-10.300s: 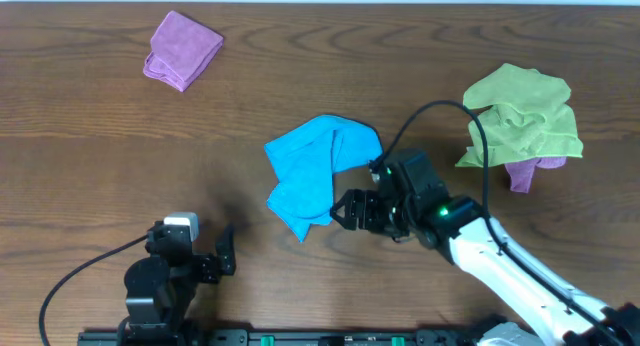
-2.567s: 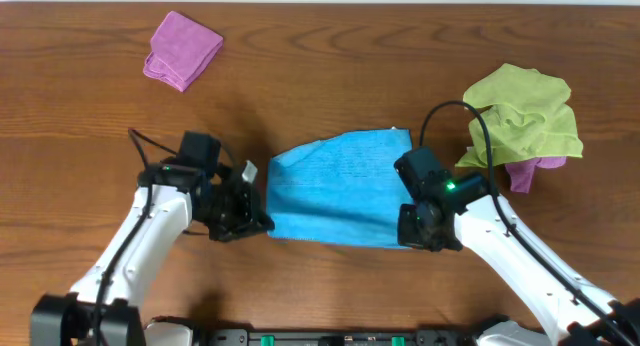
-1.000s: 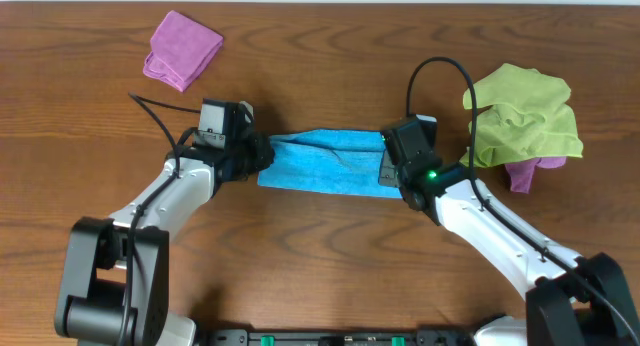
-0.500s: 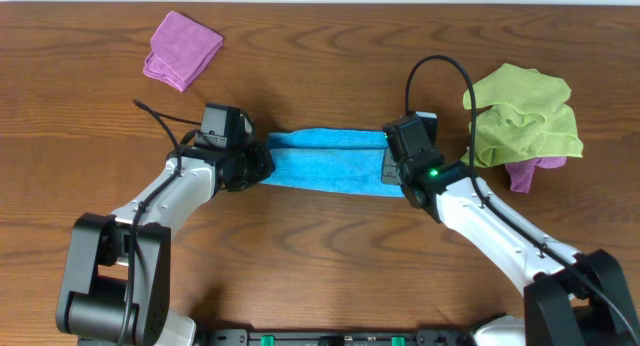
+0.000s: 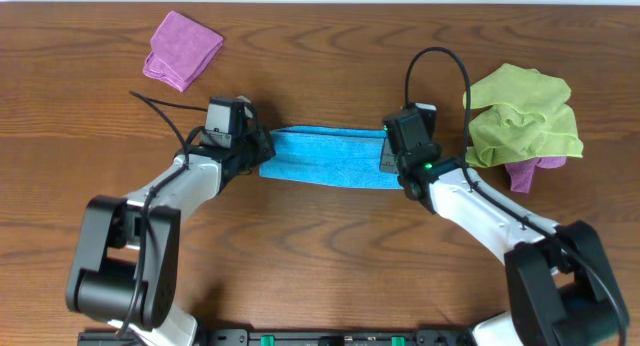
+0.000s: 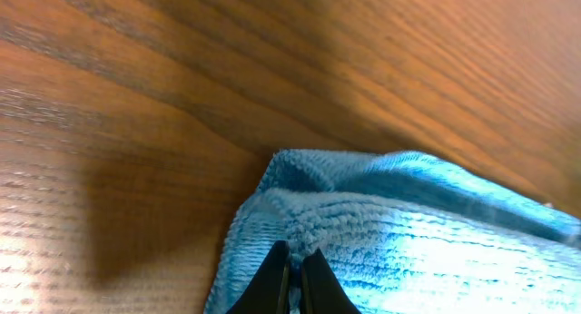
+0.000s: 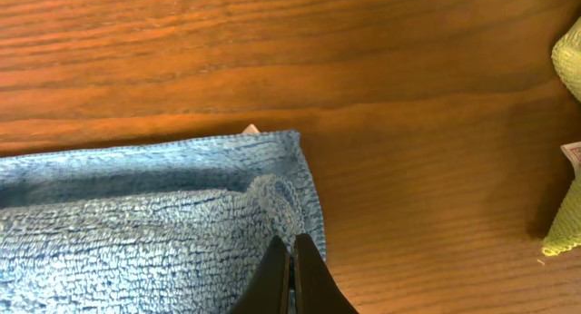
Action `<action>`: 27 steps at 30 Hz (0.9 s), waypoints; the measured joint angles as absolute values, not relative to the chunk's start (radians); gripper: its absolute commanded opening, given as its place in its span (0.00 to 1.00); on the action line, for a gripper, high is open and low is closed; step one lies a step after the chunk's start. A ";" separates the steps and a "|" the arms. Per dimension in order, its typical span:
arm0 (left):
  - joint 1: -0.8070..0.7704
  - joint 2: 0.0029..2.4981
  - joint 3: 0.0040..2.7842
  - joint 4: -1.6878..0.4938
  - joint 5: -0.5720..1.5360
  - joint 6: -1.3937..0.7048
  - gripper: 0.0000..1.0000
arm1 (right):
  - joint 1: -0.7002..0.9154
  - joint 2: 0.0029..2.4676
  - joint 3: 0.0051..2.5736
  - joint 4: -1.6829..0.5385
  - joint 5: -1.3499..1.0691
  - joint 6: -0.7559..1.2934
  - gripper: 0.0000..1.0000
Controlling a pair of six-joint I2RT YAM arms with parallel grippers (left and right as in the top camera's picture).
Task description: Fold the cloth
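The blue cloth [image 5: 325,158] lies as a long, narrow doubled band across the middle of the table. My left gripper [image 5: 258,152] is shut on its left end; in the left wrist view the black fingertips [image 6: 277,269] pinch the upper layer of the blue cloth [image 6: 408,232]. At the right end my right gripper [image 5: 385,156] is also shut on the fabric. The right wrist view shows that gripper [image 7: 291,250] nipping a raised fold of the blue cloth [image 7: 136,223], with the lower layer's edge lying just beyond it.
A crumpled green cloth [image 5: 522,113] on a purple one [image 5: 524,172] lies at the right, close to the right arm; its edge [image 7: 567,60] shows in the right wrist view. A folded purple cloth [image 5: 181,48] sits at the far left.
Both grippers have carried the near edge of the blue cloth away from me to just short of the far edge. The band now looks flatter and more even than a second ago.
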State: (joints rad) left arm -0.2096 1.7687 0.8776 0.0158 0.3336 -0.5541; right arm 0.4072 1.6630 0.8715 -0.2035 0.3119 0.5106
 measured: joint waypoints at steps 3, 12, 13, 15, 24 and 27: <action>-0.213 1.799 0.878 0.058 0.334 -0.554 0.06 | 0.391 1.684 0.871 -0.164 0.310 0.494 0.01; -0.212 1.830 0.878 0.083 0.321 -0.566 0.22 | 0.385 1.753 0.871 -0.115 0.333 0.450 0.38; -0.209 1.830 0.878 0.084 0.314 -0.564 0.27 | 0.381 1.757 0.871 -0.115 0.346 0.446 0.47; -0.203 1.830 0.878 0.083 0.306 -0.569 0.34 | 0.374 1.758 0.871 -0.115 0.374 0.441 0.58; -0.151 1.787 0.961 -0.039 0.308 -0.553 0.49 | 0.371 1.692 0.871 -0.164 0.413 0.440 0.73; -0.152 1.737 0.995 -0.084 0.312 -0.548 0.31 | 0.371 1.604 0.871 -0.188 0.411 0.443 0.78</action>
